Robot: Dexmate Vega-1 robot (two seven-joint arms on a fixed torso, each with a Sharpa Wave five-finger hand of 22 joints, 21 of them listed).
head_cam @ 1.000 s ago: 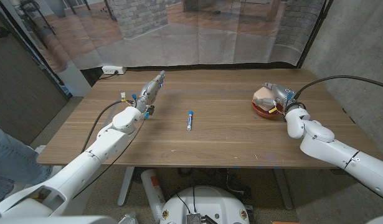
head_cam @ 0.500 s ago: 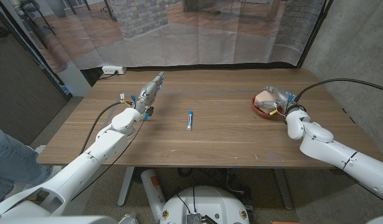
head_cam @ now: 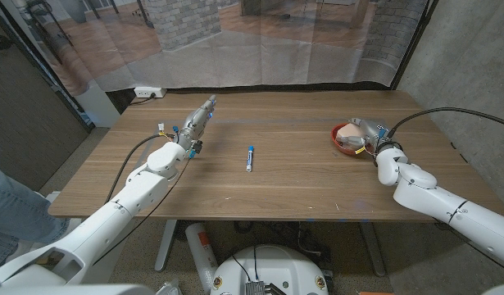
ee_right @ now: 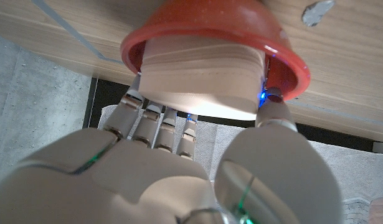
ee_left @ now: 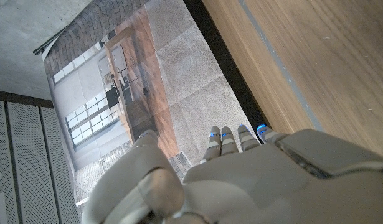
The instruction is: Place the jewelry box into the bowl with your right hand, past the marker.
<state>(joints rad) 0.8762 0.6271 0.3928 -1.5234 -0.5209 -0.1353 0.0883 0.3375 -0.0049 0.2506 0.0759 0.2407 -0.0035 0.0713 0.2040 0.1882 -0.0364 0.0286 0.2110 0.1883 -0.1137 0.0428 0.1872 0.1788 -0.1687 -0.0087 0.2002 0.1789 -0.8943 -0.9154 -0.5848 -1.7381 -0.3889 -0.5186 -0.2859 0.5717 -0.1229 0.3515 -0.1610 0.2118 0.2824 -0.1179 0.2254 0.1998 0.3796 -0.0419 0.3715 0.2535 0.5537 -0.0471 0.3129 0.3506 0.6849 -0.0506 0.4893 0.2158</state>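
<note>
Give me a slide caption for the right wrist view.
Right hand holds the jewelry box inside the red bowl.

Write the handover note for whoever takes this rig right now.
Right hand: holds the jewelry box, fingers on both its sides, the box sitting in the red bowl at the table's right.
Left hand: holds nothing, fingers out straight over the table's left.
Marker: mid-table, untouched.
Done: box carried to the bowl.
Left: let go and pull the right hand away.
</note>
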